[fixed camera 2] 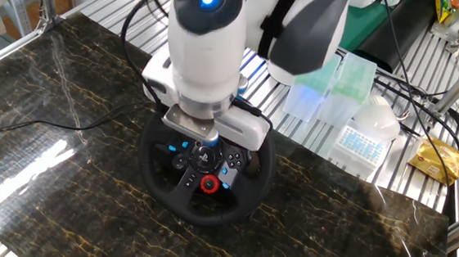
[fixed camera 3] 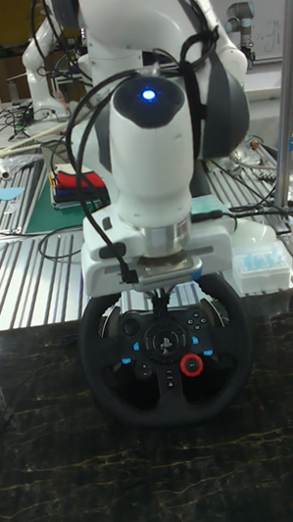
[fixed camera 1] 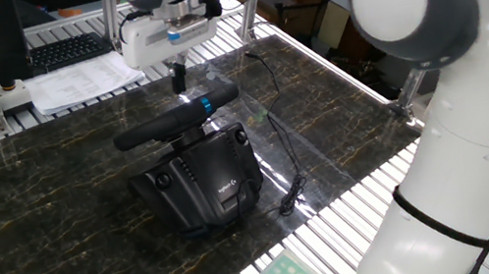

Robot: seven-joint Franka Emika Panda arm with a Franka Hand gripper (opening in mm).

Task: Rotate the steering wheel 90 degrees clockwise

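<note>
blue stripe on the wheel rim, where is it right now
In one fixed view the blue stripe sits at the top of the steering wheel rim, above the boxy black base, just below and right of the gripper.

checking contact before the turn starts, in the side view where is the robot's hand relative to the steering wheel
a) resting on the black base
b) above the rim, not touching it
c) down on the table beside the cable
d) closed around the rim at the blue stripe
b, the side view shows the hand hanging over the steering wheel, with a clear gap between its fingertips and the rim near the blue stripe.
</note>
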